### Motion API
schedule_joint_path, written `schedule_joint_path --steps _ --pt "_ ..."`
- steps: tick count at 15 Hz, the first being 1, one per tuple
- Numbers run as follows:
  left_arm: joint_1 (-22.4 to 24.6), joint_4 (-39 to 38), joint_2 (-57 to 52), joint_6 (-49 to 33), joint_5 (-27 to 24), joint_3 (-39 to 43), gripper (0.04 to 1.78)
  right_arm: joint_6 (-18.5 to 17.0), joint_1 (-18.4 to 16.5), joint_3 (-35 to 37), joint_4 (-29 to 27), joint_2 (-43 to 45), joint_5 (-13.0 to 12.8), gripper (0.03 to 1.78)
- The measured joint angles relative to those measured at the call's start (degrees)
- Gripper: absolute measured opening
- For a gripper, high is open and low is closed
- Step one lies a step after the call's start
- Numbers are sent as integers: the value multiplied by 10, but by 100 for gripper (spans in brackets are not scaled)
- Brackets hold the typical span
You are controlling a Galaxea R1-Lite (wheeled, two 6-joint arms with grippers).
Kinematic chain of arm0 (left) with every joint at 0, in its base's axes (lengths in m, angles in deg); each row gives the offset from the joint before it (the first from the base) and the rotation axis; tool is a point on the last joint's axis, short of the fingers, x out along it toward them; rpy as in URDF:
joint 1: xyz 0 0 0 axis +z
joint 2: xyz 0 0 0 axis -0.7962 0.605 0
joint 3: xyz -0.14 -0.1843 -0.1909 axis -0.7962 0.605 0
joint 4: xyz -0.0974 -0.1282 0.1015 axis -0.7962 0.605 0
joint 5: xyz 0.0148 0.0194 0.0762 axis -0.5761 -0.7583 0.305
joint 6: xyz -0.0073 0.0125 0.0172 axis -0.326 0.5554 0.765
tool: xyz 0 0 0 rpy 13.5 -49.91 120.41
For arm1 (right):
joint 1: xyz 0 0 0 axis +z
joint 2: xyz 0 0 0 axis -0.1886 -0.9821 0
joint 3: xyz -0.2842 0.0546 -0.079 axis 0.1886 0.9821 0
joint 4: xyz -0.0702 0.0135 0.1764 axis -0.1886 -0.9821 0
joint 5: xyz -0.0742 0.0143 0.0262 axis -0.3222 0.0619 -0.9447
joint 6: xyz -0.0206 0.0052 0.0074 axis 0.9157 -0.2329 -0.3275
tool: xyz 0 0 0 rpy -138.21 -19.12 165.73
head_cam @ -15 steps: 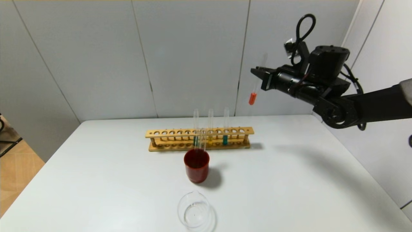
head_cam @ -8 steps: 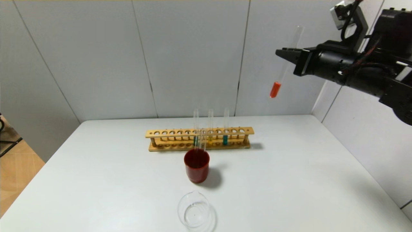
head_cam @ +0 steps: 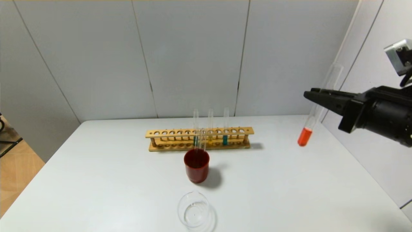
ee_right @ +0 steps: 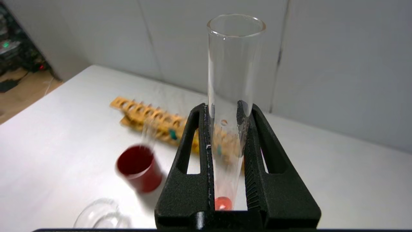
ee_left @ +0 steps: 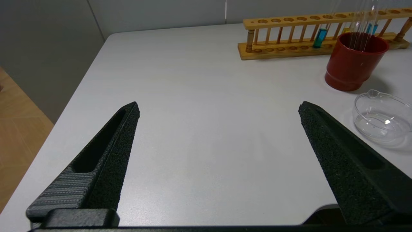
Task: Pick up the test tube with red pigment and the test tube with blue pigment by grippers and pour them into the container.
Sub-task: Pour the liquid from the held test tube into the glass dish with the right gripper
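where the right hand (head_cam: 313, 93) grips one red test tube (head_cam: 317, 112), three tubes (head_cam: 210, 127) racked, left hand (ee_left: 219, 109) open

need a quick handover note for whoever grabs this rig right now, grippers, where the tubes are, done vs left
Right gripper: shut on the red test tube, held in the air over the table's right side, mouth up and slightly tilted, pigment at the bottom.
Left gripper: open, empty, well above the table's near left part.
Blue test tube: in the wooden rack, alongside two other tubes.
Glass container: near the front edge, in front of the red cup, no pigment visible in it.
Done: red tube lifted out of the rack.
Left: pour red into the container, then pick up and pour blue.
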Motion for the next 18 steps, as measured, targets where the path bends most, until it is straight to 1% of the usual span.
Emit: schedule_joint_path --steps 3,6,7,10,12,14,15,16,17,18 --pt "0 0 0 0 0 0 175 2 43 73 -1 46 -2 35" --pt "0 0 0 0 0 0 175 5 92 111 0 57 -3 35" --pt "0 0 0 0 0 0 175 10 111 118 0 53 -4 35" --pt "0 0 0 0 0 0 175 37 148 126 3 21 -4 35" --pt "0 0 0 0 0 0 175 60 172 123 5 -6 -5 35" --pt "0 0 0 0 0 0 175 74 198 113 5 -27 -5 35" --pt "0 0 0 0 0 0 175 76 213 107 5 -37 -8 35" --pt "0 0 0 0 0 0 175 78 229 103 5 -46 -20 35" --pt "0 0 0 0 0 0 175 81 247 97 5 -59 -38 35" --pt "0 0 0 0 0 0 175 88 267 91 5 -75 -61 35"
